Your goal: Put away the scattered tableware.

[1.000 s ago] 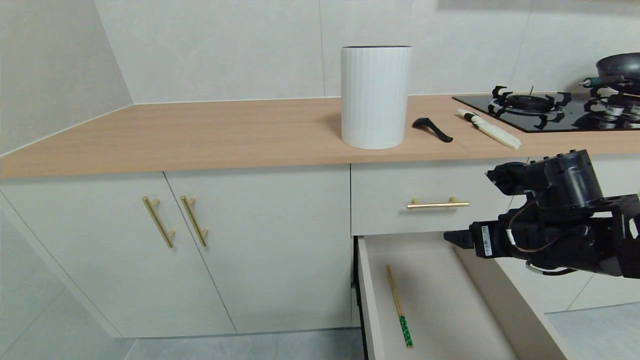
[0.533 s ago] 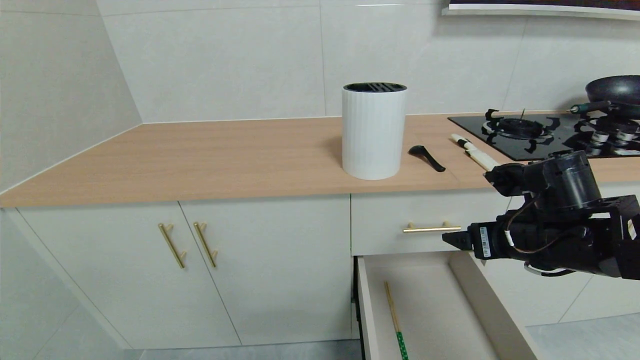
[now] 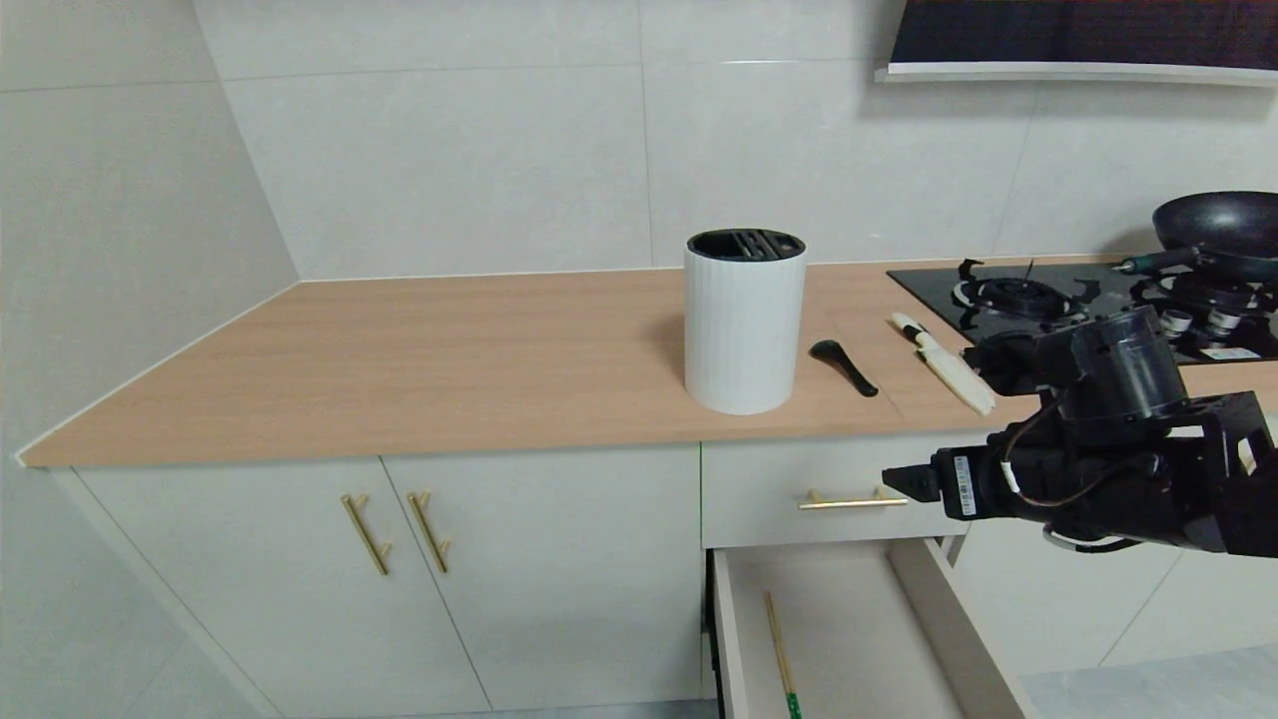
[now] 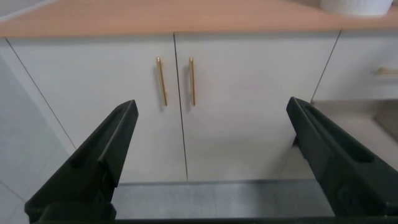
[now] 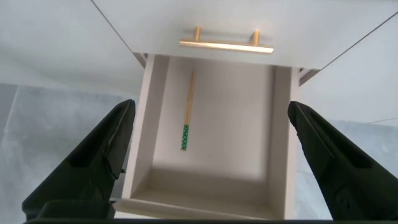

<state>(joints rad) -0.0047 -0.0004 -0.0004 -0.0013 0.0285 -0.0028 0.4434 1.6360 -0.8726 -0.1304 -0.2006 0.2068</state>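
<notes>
The left gripper [image 4: 211, 104] hangs low in front of the cabinet doors [image 4: 180, 106] under the left stretch of the countertop [image 3: 449, 369]. Its two fingers [image 4: 106, 155] are spread wide with nothing between them, and the doors' two gold handles [image 4: 176, 81] show through the gap.

On the countertop a white ribbed holder [image 3: 745, 330] with a black slotted top stands upright, right of the middle and nearer the front edge than the wall. Just beside it to the right lies a black spoon [image 3: 844, 365], flat, with its bowl toward the holder. Further right, a cream knife [image 3: 944, 363] lies slanted with one end close to the front edge. A black hob [image 3: 1008, 300] at the countertop's right back corner carries a dark wok [image 3: 1213, 222].

Under the spoon, the upper drawer [image 3: 759, 494] is closed, and the lower drawer [image 3: 727, 639] beneath it is pulled out. In it lie chopsticks [image 3: 777, 649] with a green end, lengthwise near the left wall, green end toward the drawer's front; whether one stick or a pair, I cannot tell.

The right gripper [image 3: 904, 483] hangs above the lower drawer's right wall, level with the upper drawer's gold bar handle [image 3: 849, 502] and just beside its right end. Its fingers [image 5: 106, 155] are parted and grasp nothing. The chopsticks are below it and well apart; the spoon and knife lie higher, on the countertop behind it.
</notes>
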